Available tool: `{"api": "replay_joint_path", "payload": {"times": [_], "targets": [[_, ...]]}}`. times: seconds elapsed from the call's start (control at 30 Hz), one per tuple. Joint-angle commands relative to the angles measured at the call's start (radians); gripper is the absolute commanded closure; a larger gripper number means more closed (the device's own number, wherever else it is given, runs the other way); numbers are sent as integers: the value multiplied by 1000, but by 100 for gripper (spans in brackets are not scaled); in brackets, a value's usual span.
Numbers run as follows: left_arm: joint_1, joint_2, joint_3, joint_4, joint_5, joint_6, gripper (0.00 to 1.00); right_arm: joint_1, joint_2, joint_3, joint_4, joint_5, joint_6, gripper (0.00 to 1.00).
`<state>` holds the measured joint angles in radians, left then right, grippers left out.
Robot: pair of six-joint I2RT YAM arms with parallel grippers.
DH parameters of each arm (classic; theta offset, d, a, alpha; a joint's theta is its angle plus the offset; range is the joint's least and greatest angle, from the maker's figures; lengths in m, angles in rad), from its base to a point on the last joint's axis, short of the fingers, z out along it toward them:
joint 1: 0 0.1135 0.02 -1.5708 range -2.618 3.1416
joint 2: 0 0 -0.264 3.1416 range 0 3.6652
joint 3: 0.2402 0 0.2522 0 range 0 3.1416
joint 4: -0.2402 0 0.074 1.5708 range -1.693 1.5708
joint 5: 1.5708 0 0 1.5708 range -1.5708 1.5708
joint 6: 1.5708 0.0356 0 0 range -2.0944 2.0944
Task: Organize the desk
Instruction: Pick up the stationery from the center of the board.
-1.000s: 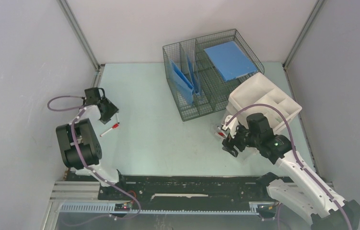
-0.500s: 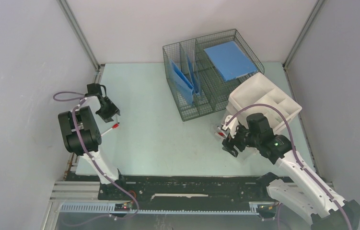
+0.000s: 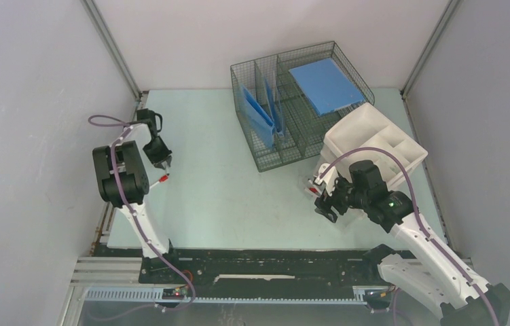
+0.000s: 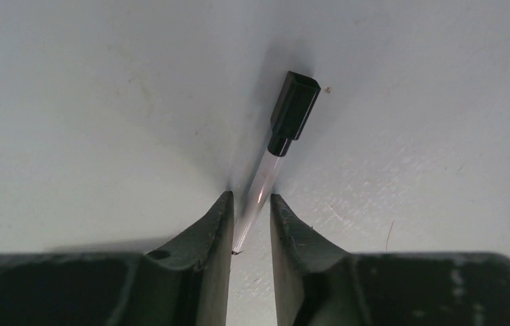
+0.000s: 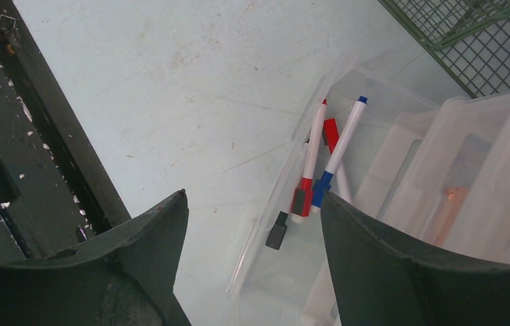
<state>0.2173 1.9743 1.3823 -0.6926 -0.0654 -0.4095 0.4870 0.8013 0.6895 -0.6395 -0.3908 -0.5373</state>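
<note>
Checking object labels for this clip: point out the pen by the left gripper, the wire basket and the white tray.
pen (image 4: 263,180), left wrist view, clear barrel.
wire basket (image 3: 289,153), top view, near mesh wall.
white tray (image 3: 348,122), top view, left rim.

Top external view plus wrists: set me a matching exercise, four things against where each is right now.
1 pen
2 blue board
3 white tray
4 right gripper

A pointed at a clear box
B on the wire basket, right section
C between the fingers of the left gripper
D right of the wire basket

Pairs: 1-C, 2-B, 3-D, 4-A
</note>
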Motion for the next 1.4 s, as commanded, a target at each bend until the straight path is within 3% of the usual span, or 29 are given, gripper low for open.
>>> {"api": "replay_joint_path", "payload": {"times": [0.0, 0.4, 0.73, 1.0, 1.17, 1.37], "targets": [[-19, 32, 19, -67, -40, 36, 75, 9, -12, 39, 5, 0, -11, 21], [-58, -76, 20, -49, -46, 48, 98, 9, -11, 39, 5, -7, -10, 21], [-119, -293, -175, 75, 85, 4, 100, 9, -5, 39, -2, -45, -9, 21], [-207, -624, -498, 370, 361, -113, 100, 9, -7, 40, -12, -133, -2, 21], [-323, -806, -701, 623, 499, -252, 100, 9, -8, 50, -17, -198, 3, 21], [-490, -992, -863, 914, 514, -400, 100, 0, -34, 56, -23, -316, -14, 20]]}}
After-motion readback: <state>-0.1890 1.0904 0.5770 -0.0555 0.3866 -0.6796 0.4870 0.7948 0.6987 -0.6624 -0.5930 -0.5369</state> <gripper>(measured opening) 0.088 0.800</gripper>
